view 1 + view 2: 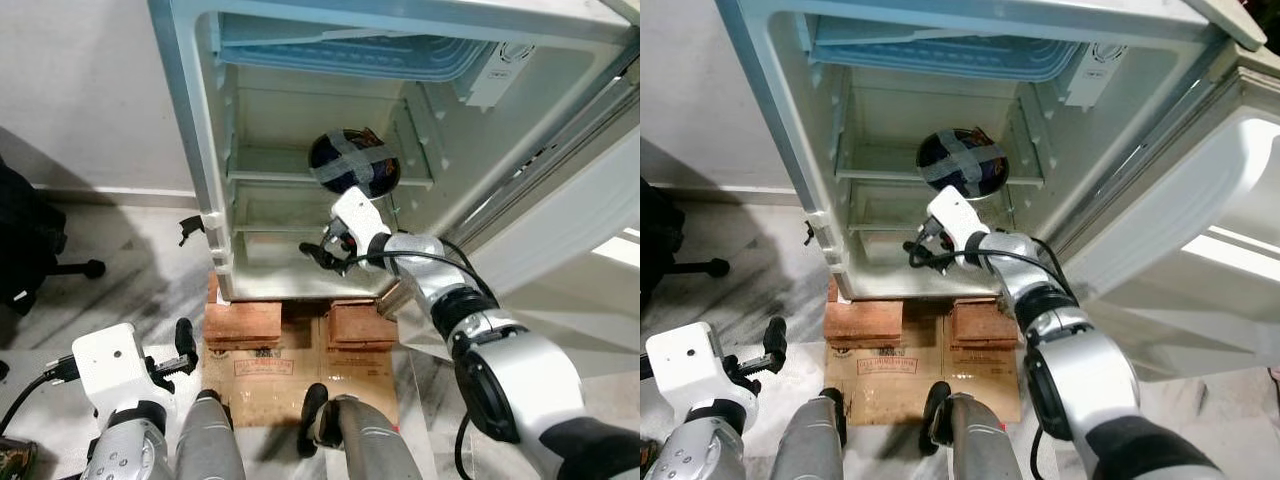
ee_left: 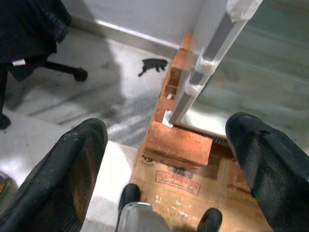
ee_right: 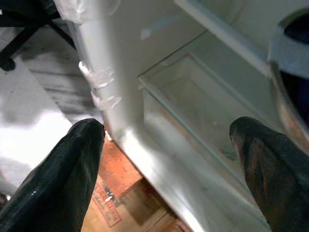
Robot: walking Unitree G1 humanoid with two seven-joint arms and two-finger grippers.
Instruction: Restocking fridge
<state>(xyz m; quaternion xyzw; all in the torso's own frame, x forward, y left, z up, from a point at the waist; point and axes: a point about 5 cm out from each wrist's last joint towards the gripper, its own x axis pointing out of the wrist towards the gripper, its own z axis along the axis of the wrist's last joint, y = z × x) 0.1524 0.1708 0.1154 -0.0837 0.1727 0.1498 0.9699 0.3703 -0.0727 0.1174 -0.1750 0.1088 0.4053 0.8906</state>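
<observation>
A small fridge (image 1: pixel 215 150) stands wide open before me. On its middle shelf (image 1: pixel 270 177) sits a dark round container (image 1: pixel 352 160) crossed with grey tape; its edge shows in the right wrist view (image 3: pixel 294 53). My right gripper (image 1: pixel 330 255) is held just below the container, in front of the lower compartment (image 3: pixel 203 116). It is open, its fingers (image 3: pixel 67 174) spread wide with nothing between them. My left gripper (image 1: pixel 180 355) hangs low at the left over the floor, open and empty, its fingers (image 2: pixel 72 174) far apart.
The fridge rests on red bricks (image 1: pixel 243 322) above a flattened cardboard box (image 1: pixel 300 372). Its door (image 1: pixel 1180 250) swings out to the right. A black office chair (image 1: pixel 30 250) stands at the left by the wall. My feet (image 1: pixel 315 405) are on the cardboard.
</observation>
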